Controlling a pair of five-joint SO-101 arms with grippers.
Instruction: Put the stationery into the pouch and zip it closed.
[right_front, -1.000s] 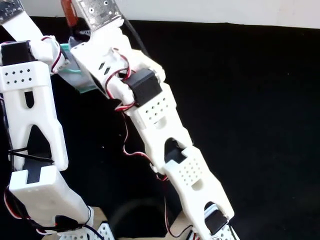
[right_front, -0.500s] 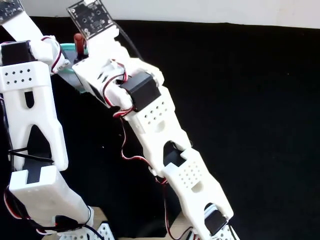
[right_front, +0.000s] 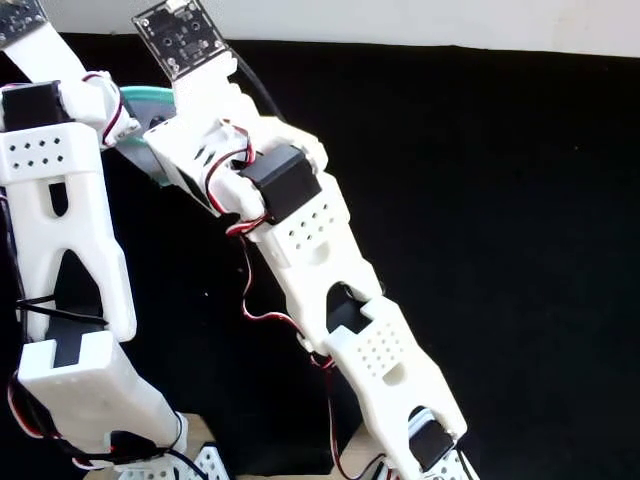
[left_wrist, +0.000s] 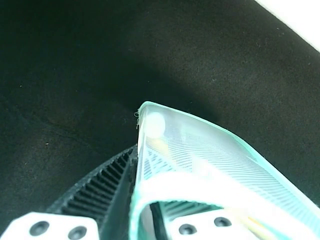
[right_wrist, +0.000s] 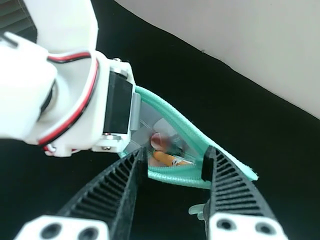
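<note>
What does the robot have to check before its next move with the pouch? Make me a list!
1. Pouch mouth open: ok, its teal rim gapes wide.
2. Left hand holding the pouch: ok, shut on its edge.
3. Right hand free: ok, open above the mouth with nothing between its fingers.
4. Stationery inside: ok, an orange pen and a reddish thing lie in the pouch.
5. Zip tab found: cannot tell.
</note>
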